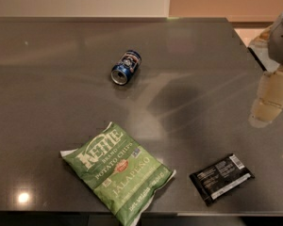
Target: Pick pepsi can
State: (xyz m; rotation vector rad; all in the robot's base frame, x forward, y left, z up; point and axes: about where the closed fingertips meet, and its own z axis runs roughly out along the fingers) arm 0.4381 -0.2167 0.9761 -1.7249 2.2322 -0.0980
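Green chip bag lies lower centre on the counter, black wrapper lower right. Pepsi can lies on its side, upper centre. Gripper sits at the right edge, well apart from it; it is fully open.

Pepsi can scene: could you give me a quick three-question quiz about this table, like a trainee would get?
1. True or false: the pepsi can stands upright.
2. Which lies nearest the gripper at the right edge? A) green chip bag B) black packet C) pepsi can
3. How many items lie on the table?

Key: 1 false, it lies on its side; 2 B; 3 three.
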